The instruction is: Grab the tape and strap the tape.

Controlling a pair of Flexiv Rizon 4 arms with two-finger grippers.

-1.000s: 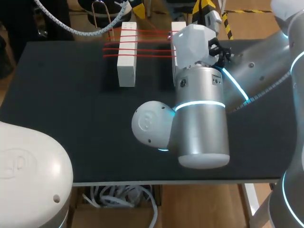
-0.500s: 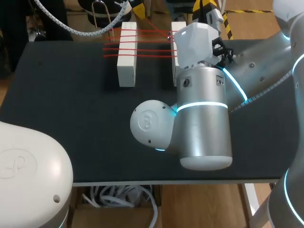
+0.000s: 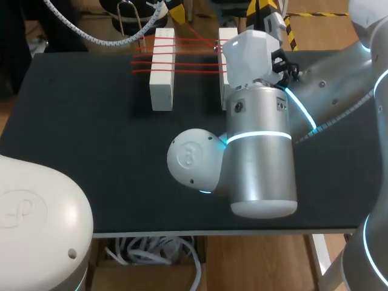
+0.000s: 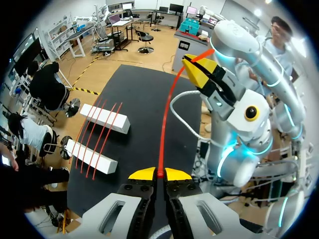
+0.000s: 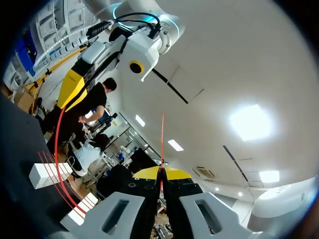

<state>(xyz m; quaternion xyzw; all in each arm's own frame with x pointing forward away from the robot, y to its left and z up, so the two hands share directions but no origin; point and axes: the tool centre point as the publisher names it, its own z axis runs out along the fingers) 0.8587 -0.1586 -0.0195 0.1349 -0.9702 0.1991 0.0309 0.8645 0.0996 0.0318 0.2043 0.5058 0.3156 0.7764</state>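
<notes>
Head view, lower left: white shell of left arm [image 3: 37, 225], nearest of all. Centre of frame: silver link of right arm [image 3: 259, 151], entering from right edge, hanging over black tabletop [image 3: 85, 127]. Upper centre: two white blocks standing apart, one [image 3: 162, 70] in full view, the other [image 3: 227, 35] half hidden behind the right arm's wrist. Five strands of red tape [image 3: 188, 60] stretched straight across between them.

Left end effector [image 4: 159, 174]: closes fully, yellow tips meeting, nipping the tape between them. From those tips, climbs in one long curve to the yellow fingers [image 4: 202, 72] of the right arm, farther out. Beside that run, both blocks on the tabletop, strands crossing them.

Right end effector [image 5: 160, 174]: pinches tight on a thin run of tape, rising straight ahead of the tips. Farther off, more tape curving down to the blocks.
</notes>
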